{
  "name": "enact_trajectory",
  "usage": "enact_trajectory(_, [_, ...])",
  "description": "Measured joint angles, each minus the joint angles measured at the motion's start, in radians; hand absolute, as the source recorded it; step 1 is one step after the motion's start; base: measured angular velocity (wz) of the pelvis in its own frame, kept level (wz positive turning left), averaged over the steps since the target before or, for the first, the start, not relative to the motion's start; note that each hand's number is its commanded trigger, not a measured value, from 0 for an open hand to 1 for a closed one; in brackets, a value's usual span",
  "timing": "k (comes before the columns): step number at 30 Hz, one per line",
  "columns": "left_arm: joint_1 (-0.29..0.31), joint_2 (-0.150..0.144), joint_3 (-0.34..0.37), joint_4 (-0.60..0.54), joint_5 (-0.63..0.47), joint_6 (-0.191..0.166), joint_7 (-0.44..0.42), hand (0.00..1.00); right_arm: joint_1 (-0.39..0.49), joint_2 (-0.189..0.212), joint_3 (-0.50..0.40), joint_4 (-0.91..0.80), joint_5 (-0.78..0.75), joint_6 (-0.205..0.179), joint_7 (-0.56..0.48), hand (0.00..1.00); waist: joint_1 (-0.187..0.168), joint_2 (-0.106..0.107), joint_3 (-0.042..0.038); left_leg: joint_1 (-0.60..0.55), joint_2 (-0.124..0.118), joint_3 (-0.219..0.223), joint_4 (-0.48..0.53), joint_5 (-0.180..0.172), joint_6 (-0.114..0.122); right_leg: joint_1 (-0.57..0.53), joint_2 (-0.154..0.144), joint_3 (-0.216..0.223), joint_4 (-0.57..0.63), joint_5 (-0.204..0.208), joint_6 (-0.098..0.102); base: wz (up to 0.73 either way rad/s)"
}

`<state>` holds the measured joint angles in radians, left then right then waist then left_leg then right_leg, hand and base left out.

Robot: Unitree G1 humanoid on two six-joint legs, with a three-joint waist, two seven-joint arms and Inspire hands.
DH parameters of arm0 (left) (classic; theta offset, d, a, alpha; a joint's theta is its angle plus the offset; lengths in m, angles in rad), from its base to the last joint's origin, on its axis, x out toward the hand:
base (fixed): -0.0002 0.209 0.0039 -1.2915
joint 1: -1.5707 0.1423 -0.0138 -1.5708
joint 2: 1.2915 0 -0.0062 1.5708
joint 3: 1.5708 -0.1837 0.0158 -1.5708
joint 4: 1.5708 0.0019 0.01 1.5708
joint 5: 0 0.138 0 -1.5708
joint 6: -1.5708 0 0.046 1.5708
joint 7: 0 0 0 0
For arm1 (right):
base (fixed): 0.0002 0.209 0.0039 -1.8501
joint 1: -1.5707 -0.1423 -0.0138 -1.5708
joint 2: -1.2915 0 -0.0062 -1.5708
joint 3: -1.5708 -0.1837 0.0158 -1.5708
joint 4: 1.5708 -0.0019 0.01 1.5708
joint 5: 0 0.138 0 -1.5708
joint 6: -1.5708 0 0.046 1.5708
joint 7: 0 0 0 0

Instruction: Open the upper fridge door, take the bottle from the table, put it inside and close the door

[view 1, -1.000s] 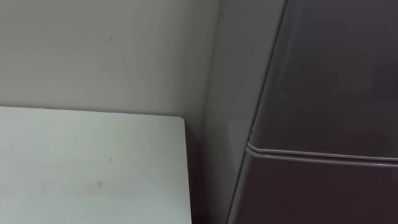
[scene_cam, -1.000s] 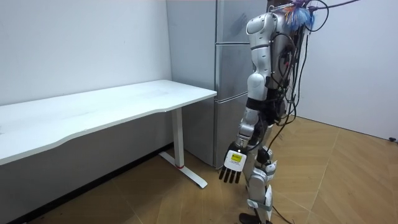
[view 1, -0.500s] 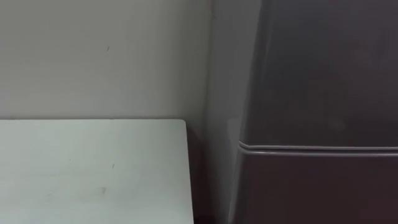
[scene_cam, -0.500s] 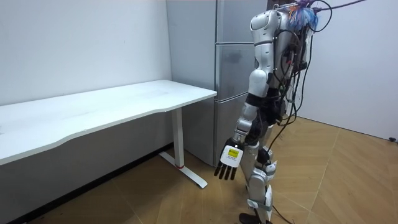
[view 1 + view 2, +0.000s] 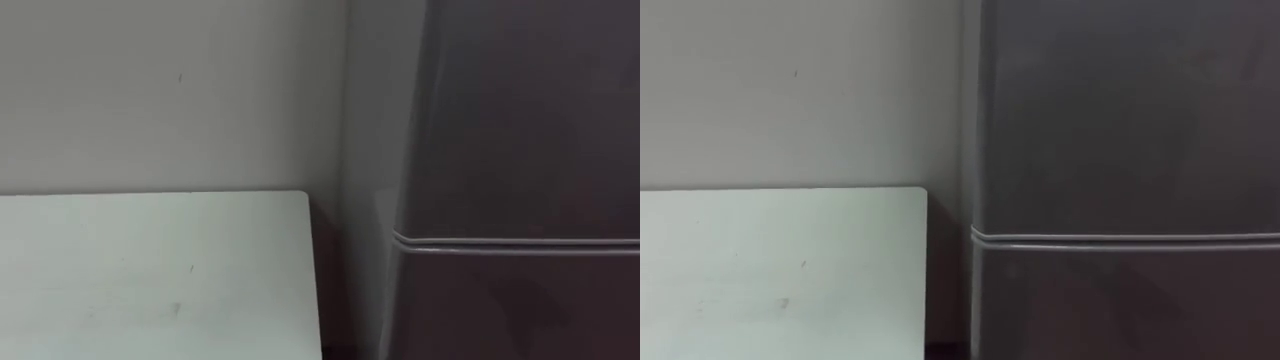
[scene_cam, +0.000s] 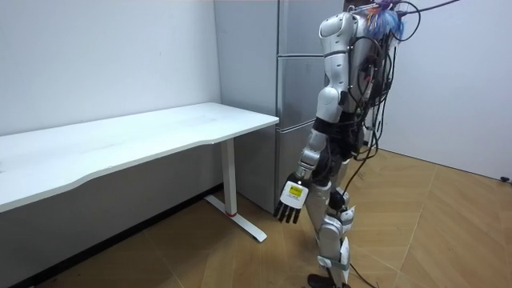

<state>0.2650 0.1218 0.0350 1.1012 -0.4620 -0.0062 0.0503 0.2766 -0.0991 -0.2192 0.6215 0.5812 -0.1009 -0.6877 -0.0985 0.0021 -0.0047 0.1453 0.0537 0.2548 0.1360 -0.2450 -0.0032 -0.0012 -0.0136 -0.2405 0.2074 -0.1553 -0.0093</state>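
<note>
Facing the shut fridge [image 5: 520, 150] beside the bench [image 5: 150, 270], left hand [image 6: 290, 200] hangs low, fingers [image 6: 285, 214] straight, apart, empty: closed doors would block placement.

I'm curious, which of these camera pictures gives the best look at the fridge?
The room view: the fridge stands there at nearly full height, doors stacked, beside the table. The eye views show a close patch of its dark front and the seam between two doors.

Dim eye views; bright, even room view.
</note>
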Motion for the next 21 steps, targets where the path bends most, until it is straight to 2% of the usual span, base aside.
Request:
enact_trajectory(3, [0.000,-0.002,0.002,-0.003,0.000,0.002,-0.016,0.00,0.003,-0.003,0.017,0.102,-0.042,0.013,0.077,0.00,0.021,0.003,0.0008,0.015,0.001,0.008,0.000,0.000,0.000,0.013,0.000,0.017,-0.003,-0.004,0.001,-0.11])
enact_trajectory(8, [0.003,0.002,0.003,-0.001,0.006,0.002,-0.025,0.00,0.000,-0.007,0.070,0.261,-0.063,0.029,0.222,0.00,0.028,0.006,0.0053,0.021,0.002,0.014,0.000,0.000,0.000,0.018,0.001,0.018,-0.005,-0.010,0.001,0.00])
enact_trajectory(13, [-0.016,0.002,-0.001,0.002,0.016,0.014,-0.043,0.00,-0.032,-0.002,0.125,0.379,-0.131,0.064,0.383,0.00,0.039,0.007,0.0054,0.015,0.003,0.014,0.000,0.000,0.000,0.005,-0.002,0.017,-0.006,-0.012,0.000,-0.02])
enact_trajectory(18, [-0.033,0.000,-0.001,0.019,0.042,0.016,-0.057,0.00,-0.071,0.003,0.141,0.464,-0.171,0.082,0.484,0.00,0.047,0.006,0.0055,0.015,0.002,0.006,0.000,0.000,0.000,0.018,-0.003,0.007,-0.006,-0.010,0.001,0.06])
enact_trajectory(21, [-0.033,0.000,-0.001,0.018,0.042,0.029,-0.062,0.00,-0.080,0.008,0.144,0.480,-0.189,0.090,0.517,0.00,0.049,0.005,0.0059,0.012,0.002,0.005,0.000,0.000,0.000,0.021,-0.003,-0.002,-0.016,-0.010,0.002,0.08])
